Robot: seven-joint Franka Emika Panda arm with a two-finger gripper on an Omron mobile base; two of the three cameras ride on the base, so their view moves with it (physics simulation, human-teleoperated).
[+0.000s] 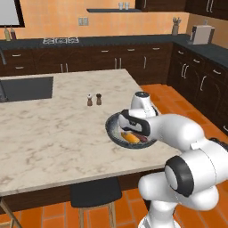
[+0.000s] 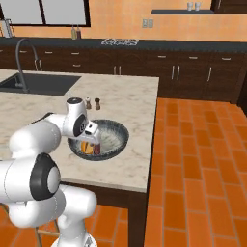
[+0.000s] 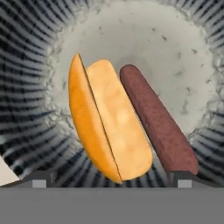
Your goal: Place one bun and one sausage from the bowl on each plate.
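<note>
Inside the bowl (image 3: 39, 109), one bun (image 3: 109, 127), one sausage (image 3: 157, 122); pincer (image 3: 111, 179) wide open, empty.

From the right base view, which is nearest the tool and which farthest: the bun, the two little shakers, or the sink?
1. Bun: in the bowl, right under the open tool.
2. Shakers: just behind the bowl.
3. Sink: far back left.

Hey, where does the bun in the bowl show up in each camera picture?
Left base view: the bun lies low in the bowl, right of centre, just under the arm's hand.
Right base view: it peeks out orange left of centre, beside the hand.
Hand view: it runs down the middle, large, between the open claw's tips.
Shared landmark: the sausage lying alongside it.
</note>
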